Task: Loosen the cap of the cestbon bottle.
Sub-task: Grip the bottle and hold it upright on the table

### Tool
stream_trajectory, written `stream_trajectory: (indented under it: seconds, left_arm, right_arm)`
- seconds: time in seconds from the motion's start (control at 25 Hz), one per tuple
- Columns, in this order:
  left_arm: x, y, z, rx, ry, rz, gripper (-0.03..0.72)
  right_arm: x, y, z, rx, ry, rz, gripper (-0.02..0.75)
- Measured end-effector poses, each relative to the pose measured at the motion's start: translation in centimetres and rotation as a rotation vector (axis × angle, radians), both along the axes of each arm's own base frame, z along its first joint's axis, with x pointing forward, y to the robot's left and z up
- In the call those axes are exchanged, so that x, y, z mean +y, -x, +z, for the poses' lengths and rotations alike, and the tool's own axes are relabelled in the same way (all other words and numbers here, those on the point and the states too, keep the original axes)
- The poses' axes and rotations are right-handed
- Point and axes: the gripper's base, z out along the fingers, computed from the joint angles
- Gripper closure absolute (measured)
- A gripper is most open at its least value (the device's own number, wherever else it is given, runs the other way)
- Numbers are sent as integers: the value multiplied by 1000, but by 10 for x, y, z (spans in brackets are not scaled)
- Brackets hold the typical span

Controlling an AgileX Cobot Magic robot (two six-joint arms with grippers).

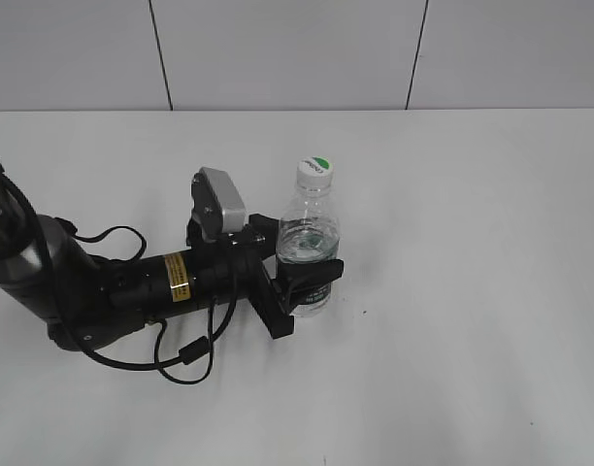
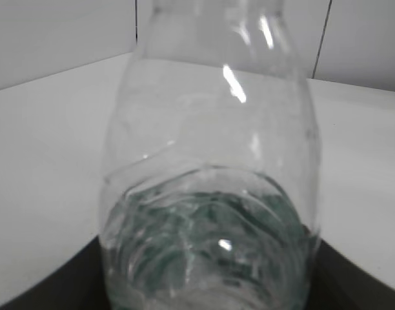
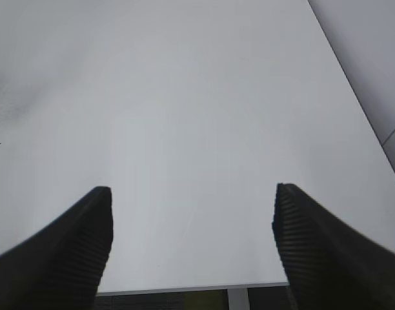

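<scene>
The cestbon bottle (image 1: 308, 238) stands upright on the white table, clear with a dark green label band low down. Its white cap (image 1: 315, 171) with a green mark sits on the neck. My left gripper (image 1: 305, 273) reaches in from the left and is shut on the bottle's lower body at the label. In the left wrist view the bottle (image 2: 210, 194) fills the frame between the dark jaws; the cap is out of that view. My right gripper (image 3: 192, 213) is open and empty over bare table; it does not show in the exterior view.
The white table (image 1: 472, 291) stretches all around the bottle. A wall of grey panels (image 1: 297, 49) stands behind it. The left arm and its cable (image 1: 171, 354) lie across the table's left side. The right wrist view shows the table's edge (image 3: 184, 288).
</scene>
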Motion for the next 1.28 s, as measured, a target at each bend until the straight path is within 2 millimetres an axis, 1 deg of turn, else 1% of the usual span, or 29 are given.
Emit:
stream_trajectory:
  seconds: [0.4,0.48,0.56,0.64,0.76,0.92,1.08,1.12,1.16,1.2,1.28]
  left_arm:
    - [0,0,0,0,0,0,283]
    - [0,0,0,0,0,0,283]
    - [0,0,0,0,0,0,283]
    - [0,0,0,0,0,0,283]
    - [0,0,0,0,0,0,283]
    - [0,0,0,0,0,0,283]
    - [0,0,0,0,0,0,283]
    - [0,0,0,0,0,0,283]
    - [0,0,0,0,0,0,283]
    - [0,0,0,0,0,0,283]
    - [0,0,0,0,1,0,283]
  right_arm:
    - [-3,0,0,-5,32,-23,148]
    - [-2,0,1,-9,52,3,148]
    - [3,-3,6,-17,62,61,148]
    - [8,-11,16,11,57,106,148]
    - [15,-32,36,99,50,149,148]
    - [25,-70,70,237,41,186,148]
    - [40,-116,99,373,-29,243,148]
    - [45,-130,103,415,-54,259,148]
    - [51,-149,107,454,-79,272,148]
    - [54,-161,114,457,-97,283,148]
    - [63,-187,119,489,-137,304,148]
